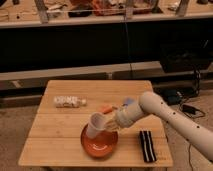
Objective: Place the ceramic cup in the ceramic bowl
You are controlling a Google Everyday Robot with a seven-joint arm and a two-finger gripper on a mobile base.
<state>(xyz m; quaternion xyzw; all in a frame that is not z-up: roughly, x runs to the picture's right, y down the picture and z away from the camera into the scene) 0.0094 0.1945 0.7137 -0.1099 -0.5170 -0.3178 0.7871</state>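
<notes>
tool (109,125) half-hidden behind ceramic cup (95,124)

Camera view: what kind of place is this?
Probably a lab or workshop: a cluttered bench runs across the back, cables lie on the floor at right, and a wooden table serves as the work surface. The pincer holds the cup tilted over the bowl.
</notes>
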